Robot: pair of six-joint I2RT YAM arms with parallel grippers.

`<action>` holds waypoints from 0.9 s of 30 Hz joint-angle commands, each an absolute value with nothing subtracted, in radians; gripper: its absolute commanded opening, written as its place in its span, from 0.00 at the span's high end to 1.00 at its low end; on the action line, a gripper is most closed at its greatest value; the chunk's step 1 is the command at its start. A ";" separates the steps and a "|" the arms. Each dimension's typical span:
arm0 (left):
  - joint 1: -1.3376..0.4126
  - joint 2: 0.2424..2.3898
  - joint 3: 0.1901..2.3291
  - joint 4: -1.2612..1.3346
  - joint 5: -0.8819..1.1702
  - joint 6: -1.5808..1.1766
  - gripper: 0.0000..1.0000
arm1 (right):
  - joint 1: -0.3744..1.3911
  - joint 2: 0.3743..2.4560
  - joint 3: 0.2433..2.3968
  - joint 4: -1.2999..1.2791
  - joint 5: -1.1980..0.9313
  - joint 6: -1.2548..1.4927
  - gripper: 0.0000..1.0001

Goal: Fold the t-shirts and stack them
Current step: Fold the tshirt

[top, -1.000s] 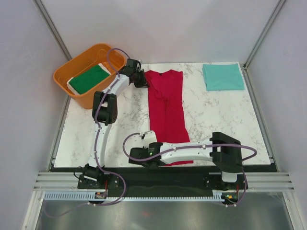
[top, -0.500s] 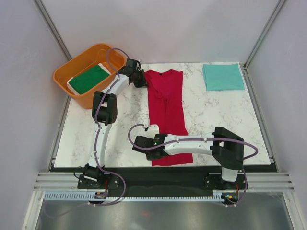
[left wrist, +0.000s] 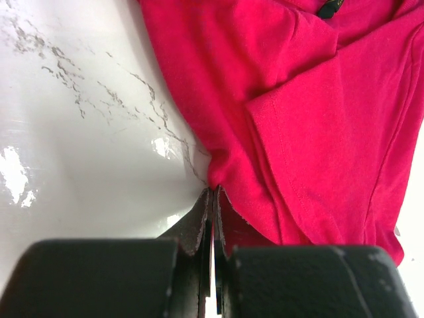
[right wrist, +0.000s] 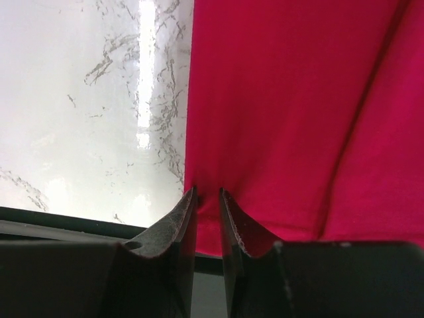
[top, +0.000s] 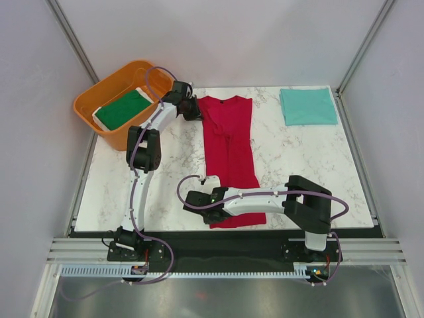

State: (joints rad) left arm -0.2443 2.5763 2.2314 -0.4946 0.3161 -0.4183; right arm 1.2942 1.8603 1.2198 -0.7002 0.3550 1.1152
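Red t-shirt [top: 228, 156], folded lengthwise into a long narrow strip, lies on the middle of the marble worktop [top: 298, 159], collar toward the far edge and hem reaching the near edge. The left gripper [left wrist: 212, 191] is at the strip's far left corner, its jaws pressed together on the puckered edge of the red cloth. The right gripper [right wrist: 207, 193] is at the strip's near left corner, its jaws almost together with only a thin gap, not yet pinching the cloth's edge there. A teal t-shirt [top: 308, 106] lies folded flat in the far right corner. A dark green t-shirt [top: 122, 109] with a white edge sits in an orange tub [top: 89, 106] at the far left corner.
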 commanded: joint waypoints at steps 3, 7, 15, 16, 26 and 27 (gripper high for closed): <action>-0.230 2.603 2.240 -0.482 0.299 -0.387 0.98 | 1.299 1.816 1.213 -0.710 0.356 1.135 0.73; -0.229 2.603 2.240 -0.480 0.301 -0.390 0.98 | 1.302 1.816 1.213 -0.707 0.350 1.132 0.72; -0.229 2.603 2.240 -0.479 0.305 -0.388 0.98 | 1.304 1.838 1.198 -0.684 0.348 1.126 0.79; -0.229 2.605 2.240 -0.479 0.307 -0.388 0.98 | 1.304 1.845 1.204 -0.681 0.350 1.123 0.81; -0.229 2.615 2.260 -0.479 0.288 -0.410 0.98 | 1.371 1.914 1.408 -0.880 0.448 1.121 1.00; -0.229 2.615 2.261 -0.479 0.288 -0.413 0.98 | 1.374 1.924 1.429 -0.888 0.448 1.124 1.00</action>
